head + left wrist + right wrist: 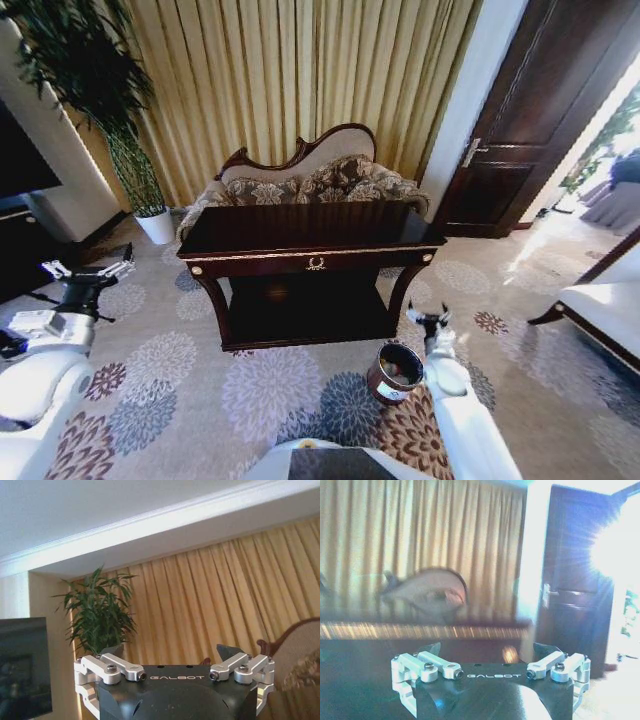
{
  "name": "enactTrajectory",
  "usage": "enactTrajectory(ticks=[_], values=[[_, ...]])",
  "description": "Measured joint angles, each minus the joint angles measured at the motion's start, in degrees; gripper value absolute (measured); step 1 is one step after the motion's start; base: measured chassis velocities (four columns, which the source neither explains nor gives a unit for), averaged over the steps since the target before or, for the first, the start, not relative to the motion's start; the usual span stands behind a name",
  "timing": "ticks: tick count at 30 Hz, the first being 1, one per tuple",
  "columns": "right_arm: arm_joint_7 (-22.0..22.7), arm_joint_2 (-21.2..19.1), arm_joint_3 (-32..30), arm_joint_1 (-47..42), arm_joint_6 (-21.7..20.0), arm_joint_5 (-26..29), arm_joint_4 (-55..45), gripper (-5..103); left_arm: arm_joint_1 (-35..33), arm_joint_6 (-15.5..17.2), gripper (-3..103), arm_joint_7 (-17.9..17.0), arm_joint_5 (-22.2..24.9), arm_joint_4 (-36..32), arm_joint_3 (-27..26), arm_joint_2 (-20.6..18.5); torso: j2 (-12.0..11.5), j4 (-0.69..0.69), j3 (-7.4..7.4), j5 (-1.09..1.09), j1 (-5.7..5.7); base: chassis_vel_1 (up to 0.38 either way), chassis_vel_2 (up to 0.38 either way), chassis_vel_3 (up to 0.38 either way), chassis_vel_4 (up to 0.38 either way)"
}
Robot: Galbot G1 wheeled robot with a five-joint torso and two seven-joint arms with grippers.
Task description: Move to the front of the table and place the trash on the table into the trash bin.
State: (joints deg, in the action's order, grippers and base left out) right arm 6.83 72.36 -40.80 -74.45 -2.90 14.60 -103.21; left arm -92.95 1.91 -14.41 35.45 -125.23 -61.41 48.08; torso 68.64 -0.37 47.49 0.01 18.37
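The table (300, 258), dark and glossy with gold trim, stands straight ahead on the carpet, and its gold edge (420, 630) shows close in the right wrist view. The trash is inside the bin; the tabletop reads as a bare dark sheen. The trash bin (393, 385), a small round brown cylinder with a metal rim, stands on the carpet by the table's front right leg. My right gripper (429, 316) (489, 650) hangs open just right of and above the bin. My left gripper (90, 268) (170, 655) is raised at the far left, open and holding nothing.
A patterned sofa (305, 180) sits right behind the table before yellow curtains. A tall plant in a white pot (155, 225) stands at the back left, a dark door (545, 120) at the back right. Another seat's edge (600, 310) is at the right.
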Motion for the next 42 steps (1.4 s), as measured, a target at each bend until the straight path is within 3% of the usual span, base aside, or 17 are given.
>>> enactTrajectory(ticks=[1,3,6,8,13,25,42], values=[[0.00,0.00,0.00,0.00,0.00,0.00,0.00,100,0.00,0.00,100,0.00,0.00,0.00,0.00,0.00,0.00,0.00,0.00,0.00,0.00,0.000,0.000,0.000,0.000],[0.00,-2.32,-0.05,-2.17,-5.02,7.48,-11.41,100,0.29,1.00,100,-2.74,2.24,-1.56,-0.63,0.38,0.00,-0.01,-0.01,0.00,0.00,0.000,0.000,0.000,0.000],[-0.01,-4.08,0.17,-3.60,-8.86,12.76,-19.51,100,0.05,1.31,100,-4.27,2.82,-2.34,-1.16,1.01,0.01,0.00,0.00,-0.03,0.00,0.000,0.000,0.000,0.000],[-0.01,-5.83,0.40,-4.76,-12.08,17.48,-26.44,100,-1.09,2.00,100,-4.25,3.23,-3.56,-2.60,1.47,0.01,0.01,-0.01,-0.03,0.00,0.000,0.000,0.000,0.000],[-0.02,-8.73,0.26,-8.67,-16.53,21.58,-36.25,100,-4.16,4.07,100,-2.66,5.66,-7.06,-7.01,2.05,0.01,0.01,0.00,-0.01,0.00,0.000,0.000,0.000,0.000],[-0.02,-9.00,0.41,-13.27,-19.44,16.98,-39.28,100,-4.92,4.94,100,-0.19,6.86,-8.13,-6.27,2.56,0.00,0.00,0.00,-0.01,0.00,0.000,0.000,0.000,0.000],[-0.02,-9.07,-1.39,-14.82,-18.54,15.15,-38.12,100,-5.21,3.73,100,1.20,6.51,-7.68,-6.78,2.10,-0.01,0.00,0.00,-0.01,0.01,0.070,-0.071,-0.074,0.065]])
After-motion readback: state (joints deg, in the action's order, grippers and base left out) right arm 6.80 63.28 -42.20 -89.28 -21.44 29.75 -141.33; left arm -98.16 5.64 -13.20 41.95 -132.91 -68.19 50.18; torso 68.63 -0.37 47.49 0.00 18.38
